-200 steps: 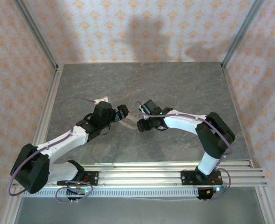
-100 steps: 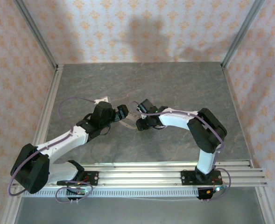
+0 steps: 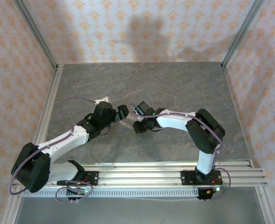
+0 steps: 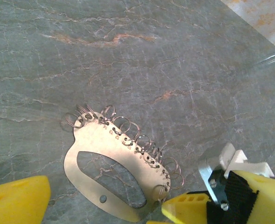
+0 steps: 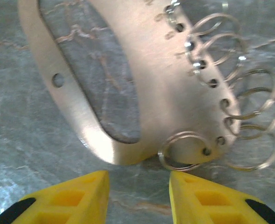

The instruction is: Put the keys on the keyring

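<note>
Keyring [image 5: 170, 93] flat on tabletop [image 4: 174, 56], long axis 11-to-5. Its narrow end sits just at 12 o'clock of right tool [image 5: 138, 189], whose jaws are part-open and empty. Left tool [image 4: 107, 207] gapes wide, empty, well above the table. The right wrist view resolves the end split ring; the top view shows a pale sliver.

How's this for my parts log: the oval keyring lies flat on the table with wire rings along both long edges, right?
Not both: the keyring lies flat on the table with wire rings along one long edge; the other is bare. The left wrist view shows it.
</note>
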Controlling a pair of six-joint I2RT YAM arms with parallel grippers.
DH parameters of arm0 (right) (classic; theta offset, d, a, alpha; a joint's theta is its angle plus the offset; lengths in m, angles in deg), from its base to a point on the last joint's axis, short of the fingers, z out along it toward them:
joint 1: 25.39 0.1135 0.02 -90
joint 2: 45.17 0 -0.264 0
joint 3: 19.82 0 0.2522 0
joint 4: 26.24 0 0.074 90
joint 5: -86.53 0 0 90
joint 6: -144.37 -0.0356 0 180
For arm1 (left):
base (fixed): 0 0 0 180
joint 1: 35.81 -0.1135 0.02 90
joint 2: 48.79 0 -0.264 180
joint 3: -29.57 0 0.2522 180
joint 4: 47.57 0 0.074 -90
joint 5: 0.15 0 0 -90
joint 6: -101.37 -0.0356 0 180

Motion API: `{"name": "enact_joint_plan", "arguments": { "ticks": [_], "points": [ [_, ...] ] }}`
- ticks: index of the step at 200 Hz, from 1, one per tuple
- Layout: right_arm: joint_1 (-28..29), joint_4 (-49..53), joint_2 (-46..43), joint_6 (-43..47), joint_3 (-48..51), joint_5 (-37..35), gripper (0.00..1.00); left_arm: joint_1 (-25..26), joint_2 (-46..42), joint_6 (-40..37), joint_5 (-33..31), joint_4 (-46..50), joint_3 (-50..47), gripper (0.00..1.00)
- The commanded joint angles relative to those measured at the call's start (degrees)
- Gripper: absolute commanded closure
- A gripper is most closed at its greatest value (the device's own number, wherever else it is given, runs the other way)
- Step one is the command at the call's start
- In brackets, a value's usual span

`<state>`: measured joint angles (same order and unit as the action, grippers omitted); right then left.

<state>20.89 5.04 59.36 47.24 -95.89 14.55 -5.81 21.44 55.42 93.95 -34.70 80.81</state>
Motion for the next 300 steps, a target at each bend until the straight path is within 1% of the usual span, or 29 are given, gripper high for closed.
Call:
{"name": "enact_joint_plan", "arguments": {
  "ticks": [1, 38, 72, 110, 173, 252, 300],
  "points": [
    [0.72, -0.07, 0.17, -1.2, -1.77, 0.2, 0.61, 0.05, 0.32, -0.02, 0.31, -1.05, 1.02, 0.02],
    [0.74, 1.0, -3.32, -0.88, -1.41, -4.6, 0.61, 0.04, -0.49, -0.35, -0.13, -0.15, 1.1, 0.02],
    [0.69, 3.31, -5.13, 0.73, -1.86, -8.85, 0.6, -1.37, -2.41, -0.55, -0.54, 0.67, 0.43, 0.02],
    [1.0, 4.81, -3.83, 2.11, -2.99, -10.67, 0.61, -3.08, -4.3, -0.63, -0.06, 1.41, -0.03, 0.01],
    [2.4, 5.4, -1.18, 2.7, -4.56, -11.15, 0.68, -3.15, -3.98, -0.45, 0.21, 0.89, -0.47, 0.01],
    [2.85, 5.86, 1.56, 3.15, -5.64, -12.04, 0.68, -3.23, -3.09, -0.28, 0.74, 0.23, -0.69, 0.01],
    [2.84, 5.94, 2.84, 3.55, -6.55, -15.47, 0.68, -3.17, -2.56, -0.16, 1.09, -0.35, -0.78, 0.01]
  ]
}}
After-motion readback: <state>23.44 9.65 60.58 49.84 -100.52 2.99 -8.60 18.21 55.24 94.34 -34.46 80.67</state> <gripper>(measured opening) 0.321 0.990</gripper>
